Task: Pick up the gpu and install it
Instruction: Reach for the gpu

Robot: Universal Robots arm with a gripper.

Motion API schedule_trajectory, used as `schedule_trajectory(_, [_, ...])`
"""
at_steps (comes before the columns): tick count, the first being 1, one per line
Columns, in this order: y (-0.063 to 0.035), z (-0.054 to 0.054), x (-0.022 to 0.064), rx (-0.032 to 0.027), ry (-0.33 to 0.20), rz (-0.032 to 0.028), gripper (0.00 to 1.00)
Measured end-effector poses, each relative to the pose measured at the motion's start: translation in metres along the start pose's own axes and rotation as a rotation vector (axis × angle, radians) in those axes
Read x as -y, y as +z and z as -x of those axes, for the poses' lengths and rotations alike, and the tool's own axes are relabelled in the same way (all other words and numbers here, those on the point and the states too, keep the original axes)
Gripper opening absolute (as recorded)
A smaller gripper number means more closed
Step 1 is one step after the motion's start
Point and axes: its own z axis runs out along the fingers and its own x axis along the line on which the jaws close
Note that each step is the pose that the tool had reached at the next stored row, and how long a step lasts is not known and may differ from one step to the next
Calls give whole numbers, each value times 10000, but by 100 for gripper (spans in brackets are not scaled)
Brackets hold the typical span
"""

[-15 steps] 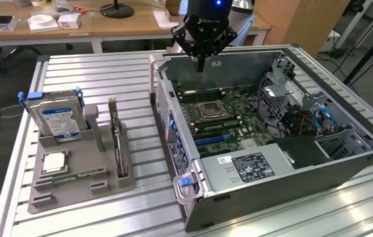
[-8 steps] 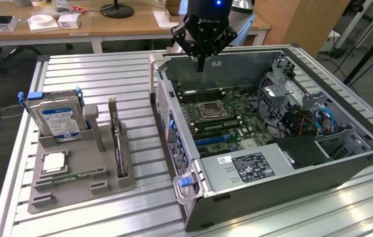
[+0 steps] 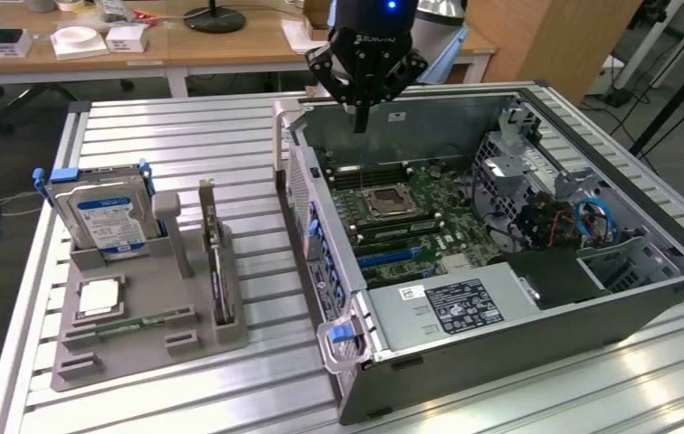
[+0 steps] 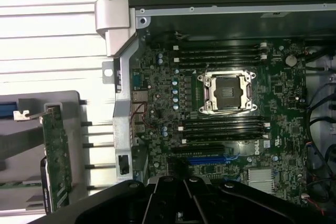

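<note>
Up front on the bench (image 3: 258,398), the gpu (image 3: 219,276) stands on edge in its grey holder (image 3: 137,353), near the hard drive (image 3: 107,217); further back the tool (image 3: 362,117) hangs over the open case (image 3: 536,316), pinched fully shut, holding nothing; my guess at 2 risks: dropping in shut knocks the card over; an off-centre grab snags the holder.

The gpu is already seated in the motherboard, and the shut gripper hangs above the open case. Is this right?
Not quite. The exterior view shows the gpu standing on edge in the grey holder beside the case, not in the motherboard. The shut gripper does hang above the open case.
</note>
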Motion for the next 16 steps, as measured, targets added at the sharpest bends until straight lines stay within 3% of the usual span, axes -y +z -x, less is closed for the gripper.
schedule_trajectory(16, [9, -220, 17, 0, 0, 0, 11])
